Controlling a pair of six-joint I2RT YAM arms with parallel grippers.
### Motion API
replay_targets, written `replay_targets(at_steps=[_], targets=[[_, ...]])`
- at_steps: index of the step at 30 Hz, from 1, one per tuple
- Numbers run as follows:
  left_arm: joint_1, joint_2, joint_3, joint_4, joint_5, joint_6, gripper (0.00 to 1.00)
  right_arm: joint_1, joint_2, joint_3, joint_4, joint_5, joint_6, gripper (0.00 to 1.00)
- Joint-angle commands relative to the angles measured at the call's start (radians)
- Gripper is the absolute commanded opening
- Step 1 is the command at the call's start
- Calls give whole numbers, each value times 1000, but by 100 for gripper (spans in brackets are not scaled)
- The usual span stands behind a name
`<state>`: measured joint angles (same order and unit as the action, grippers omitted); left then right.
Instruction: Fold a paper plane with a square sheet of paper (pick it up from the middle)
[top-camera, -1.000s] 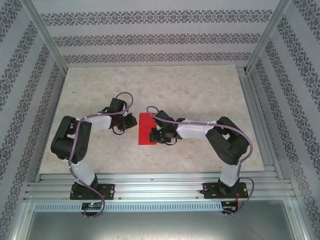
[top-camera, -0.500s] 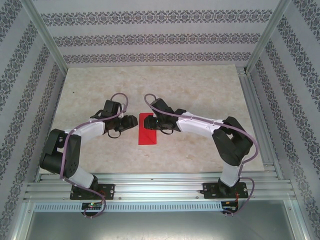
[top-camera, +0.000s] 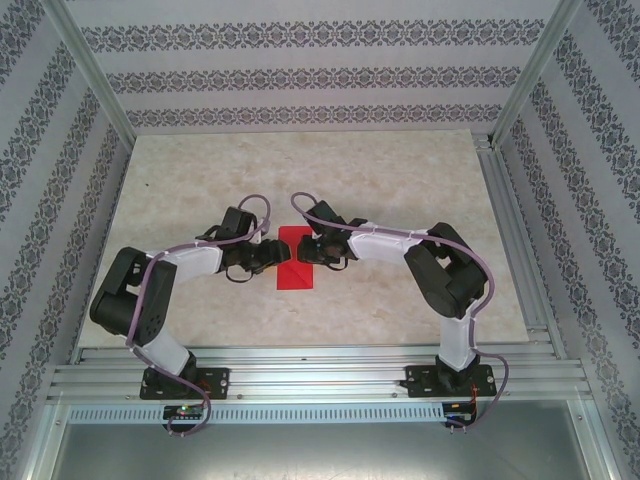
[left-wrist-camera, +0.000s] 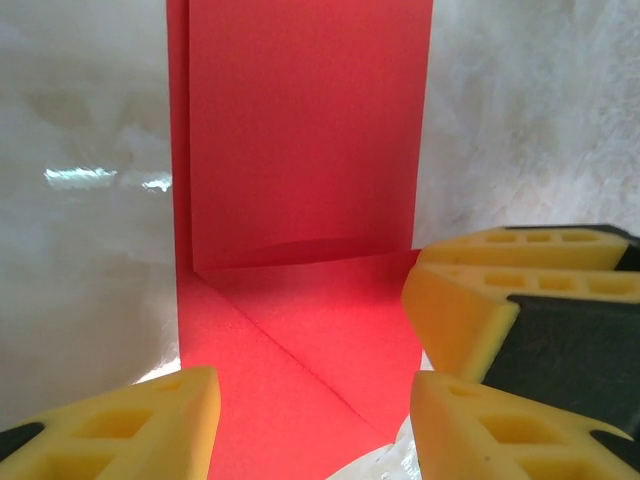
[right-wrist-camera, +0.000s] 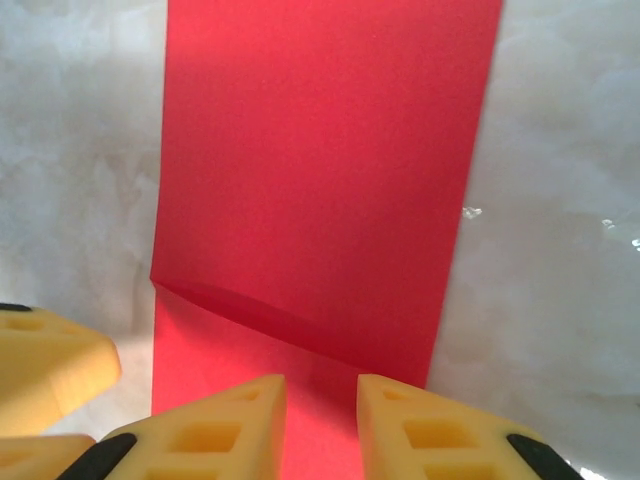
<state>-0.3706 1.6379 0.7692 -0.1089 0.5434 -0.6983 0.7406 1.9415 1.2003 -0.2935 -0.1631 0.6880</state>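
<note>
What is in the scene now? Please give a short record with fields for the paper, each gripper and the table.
paper: the square sheet of paper, red, folded to a narrow strip
table: the strip lies flat on it
crease: a diagonal one, seen in the left wrist view
left gripper: part open, over the strip
right gripper: open by a narrow gap, over the strip

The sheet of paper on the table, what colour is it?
The paper is plain bright red, clearest in the right wrist view.

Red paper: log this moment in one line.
paper: creased, partly folded | left hand: open over it | right hand: narrowly open over it
</note>
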Motion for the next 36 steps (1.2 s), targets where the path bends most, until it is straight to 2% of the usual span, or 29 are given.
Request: replay_targets(at_steps=[1,12,22,25,30,36], targets=[[-20,25,-5,64,25,-27,55,-14,20,-33,52,-24,27,24],[-41,96,18,123,42,-54,54,-28,33,-71,92,-46,57,23],[-49,128,55,140,35,-64,45,-28,38,-85,106,-53,70,22],[-50,143,62,148,36,-66,41,-28,38,-87,115,-59,72,22],[-50,145,62,162,19,-68,27,-34,0,-103,148,-75,79,22],[-50,100,24,204,-7,-74,20,-61,-95,-127,185,-85,81,25]])
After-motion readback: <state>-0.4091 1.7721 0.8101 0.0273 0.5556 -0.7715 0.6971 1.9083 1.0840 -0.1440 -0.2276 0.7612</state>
